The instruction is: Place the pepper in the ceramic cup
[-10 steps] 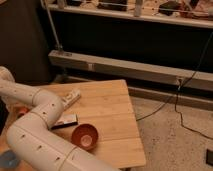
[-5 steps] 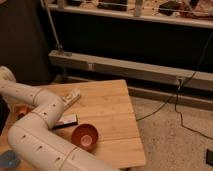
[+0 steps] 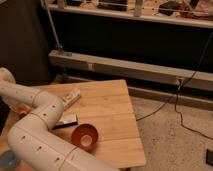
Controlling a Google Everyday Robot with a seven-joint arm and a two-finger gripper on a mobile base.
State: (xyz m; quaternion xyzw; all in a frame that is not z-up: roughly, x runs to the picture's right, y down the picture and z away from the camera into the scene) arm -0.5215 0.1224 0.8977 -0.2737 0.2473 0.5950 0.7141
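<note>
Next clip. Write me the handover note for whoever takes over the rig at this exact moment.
Gripper: at the tip of the arm, over the left half of the table, fingers still closing; no held thing can be made out.
Pepper: orange patch near the table's left edge, mostly hidden by the arm.
Cup: seemingly the round blue shape at bottom left, partly hidden.
Done: nothing; the pepper is not in the cup.
Left: grasp pepper, carry it to the cup, release.

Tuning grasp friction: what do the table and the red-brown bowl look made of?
Table: pale wood planks, matte, seams visible. Bowl: likely glazed ceramic, glossy highlights; could be plastic. Gripper, still closing, sits over the table's left side.
</note>
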